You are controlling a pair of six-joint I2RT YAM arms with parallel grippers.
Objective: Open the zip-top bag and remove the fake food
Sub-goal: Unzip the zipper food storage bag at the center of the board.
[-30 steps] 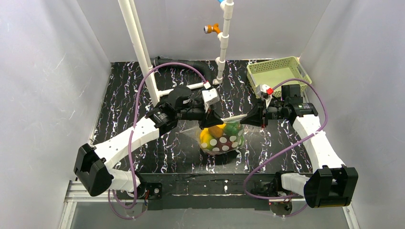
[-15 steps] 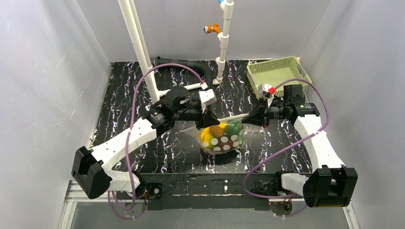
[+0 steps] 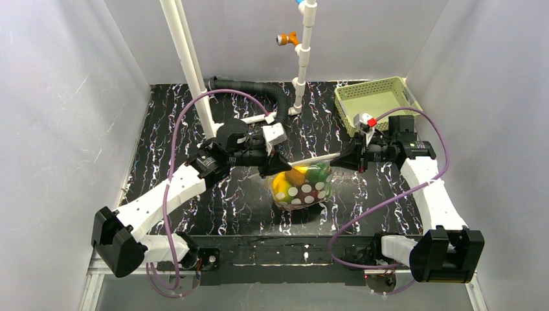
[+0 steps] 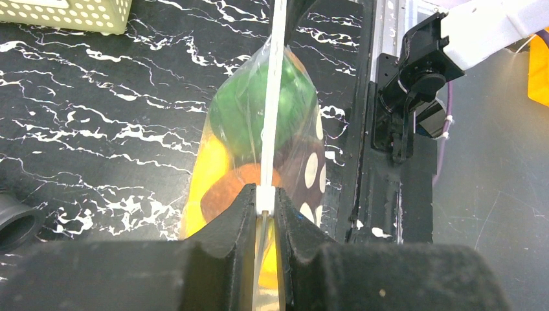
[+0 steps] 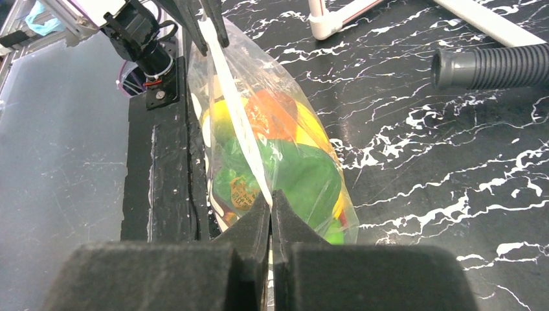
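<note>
From above, the clear, crinkly plastic zip-top bag (image 3: 303,189) printed with pale dots hangs between the two hands. Its belly is low over the black, white-veined counter (image 3: 168,129); whether it touches cannot be told. The left hand (image 3: 277,168) pinches the white slider on the bag's top edge and the right hand (image 3: 335,162) pinches the edge's other end, so the edge is stretched taut from fingertip to fingertip. The glossy plastic fake food (image 3: 294,178) is bunched below both hands. A pale green slotted plastic basket (image 3: 375,100) stands beyond the right hand, well apart.

In the left wrist view, the left hand is clenched on the slider of the bag's white zip strip (image 4: 275,97), which runs straight away from its fingertips. A round green ball (image 4: 249,113) and an orange-brown piece (image 4: 226,191) lie inside the bag just under those fingertips.

In the right wrist view, the right hand is likewise clamped tight on the strip, which leads off to the left hand's fingertips at the far end. The seal looks closed along its whole length.

The step in hand seems to be parting the seal. Pulling lengthwise runs the slider along the strip, so the left hand probably needs to keep drawing it lengthwise, away from the other hand's side. The bag should be kept low and its mouth upward so the pieces do not spill.
</note>
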